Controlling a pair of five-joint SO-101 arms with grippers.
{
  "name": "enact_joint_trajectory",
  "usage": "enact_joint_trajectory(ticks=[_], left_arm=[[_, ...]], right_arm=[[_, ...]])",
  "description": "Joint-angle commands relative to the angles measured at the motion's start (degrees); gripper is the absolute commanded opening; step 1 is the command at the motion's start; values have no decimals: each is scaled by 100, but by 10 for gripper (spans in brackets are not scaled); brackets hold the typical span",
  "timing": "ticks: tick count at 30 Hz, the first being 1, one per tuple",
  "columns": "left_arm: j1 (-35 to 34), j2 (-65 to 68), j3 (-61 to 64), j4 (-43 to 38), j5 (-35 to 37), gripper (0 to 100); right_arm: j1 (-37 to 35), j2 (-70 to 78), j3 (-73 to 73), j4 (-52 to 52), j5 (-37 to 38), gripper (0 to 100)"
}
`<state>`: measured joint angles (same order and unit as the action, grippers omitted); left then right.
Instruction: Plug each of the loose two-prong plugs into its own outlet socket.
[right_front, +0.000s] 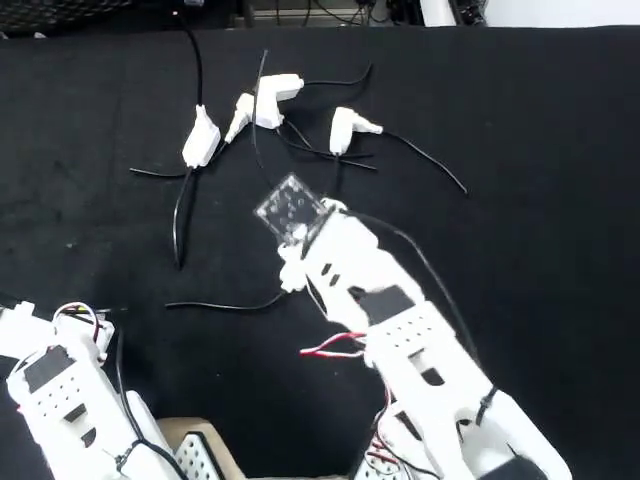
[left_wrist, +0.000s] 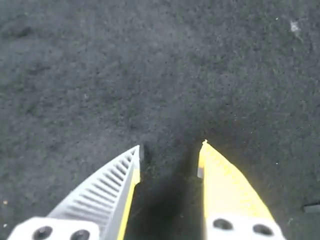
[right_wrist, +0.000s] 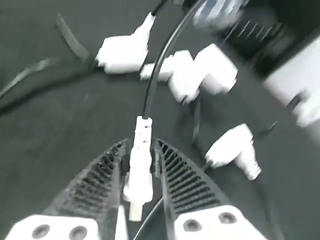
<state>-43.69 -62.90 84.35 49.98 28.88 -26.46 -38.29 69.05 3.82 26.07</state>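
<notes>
My right gripper (right_wrist: 140, 142) is shut on a slim white two-prong plug (right_wrist: 138, 167), whose black cable (right_wrist: 162, 65) runs away from the fingers. In the high view this gripper (right_front: 291, 213) hovers just short of the white outlet pieces at the table's far middle: one at the left (right_front: 201, 138), a joined pair (right_front: 264, 103) and one at the right (right_front: 345, 128). The right wrist view shows the same pieces: (right_wrist: 122, 50), (right_wrist: 200, 72), (right_wrist: 232, 145). My left gripper (left_wrist: 170, 147) stands open over bare black cloth, with its arm (right_front: 55, 385) at the near left corner.
Black cables (right_front: 180, 215) trail from the white pieces across the black cloth (right_front: 540, 150). A loose cable (right_front: 220, 305) lies between the two arms. A tan block (right_front: 195, 455) sits at the near edge between the arm bases.
</notes>
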Motion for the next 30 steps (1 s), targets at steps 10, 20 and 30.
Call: enact_joint_trajectory(ticks=[10,20,30], left_arm=[[66,-35,-13,-123,-35,192],[66,-35,-13,-132,-35,192],[75,-35,-13,-132,-26,192]], right_arm=[[211,734,1622,-4000,-246,11],[185,1367,1270,-3710,-2180,13],[-35,1437,2185,-5169,-176,15]])
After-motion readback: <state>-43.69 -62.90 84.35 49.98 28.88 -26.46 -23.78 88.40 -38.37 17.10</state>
